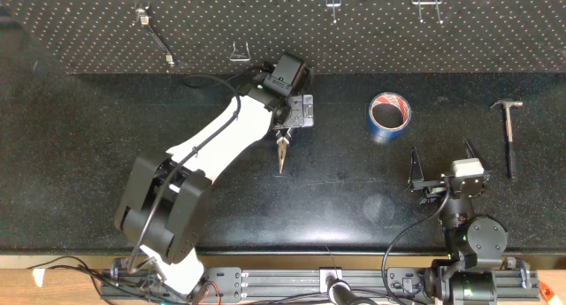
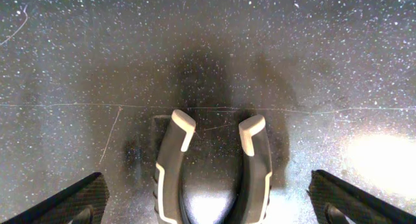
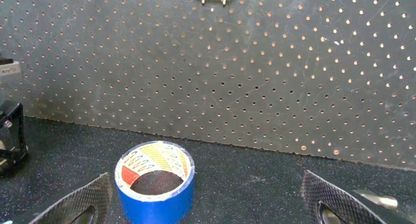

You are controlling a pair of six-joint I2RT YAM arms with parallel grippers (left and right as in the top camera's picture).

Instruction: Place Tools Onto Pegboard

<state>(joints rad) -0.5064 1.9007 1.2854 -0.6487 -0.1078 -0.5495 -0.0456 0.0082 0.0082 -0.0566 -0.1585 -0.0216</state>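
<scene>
- Lying flat on the black table (image 1: 88,146), near the pegboard (image 1: 398,26): pliers (image 2: 170,165), grey handles, pale tips.
- Left gripper (image 2: 207,178) spread wide, straddling the handles, seemingly not touching.
- Right gripper (image 3: 207,198) wide too, empty.

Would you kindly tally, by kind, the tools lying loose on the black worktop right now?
pliers: 1
roll of blue tape: 1
hammer: 1
Total: 3
</scene>
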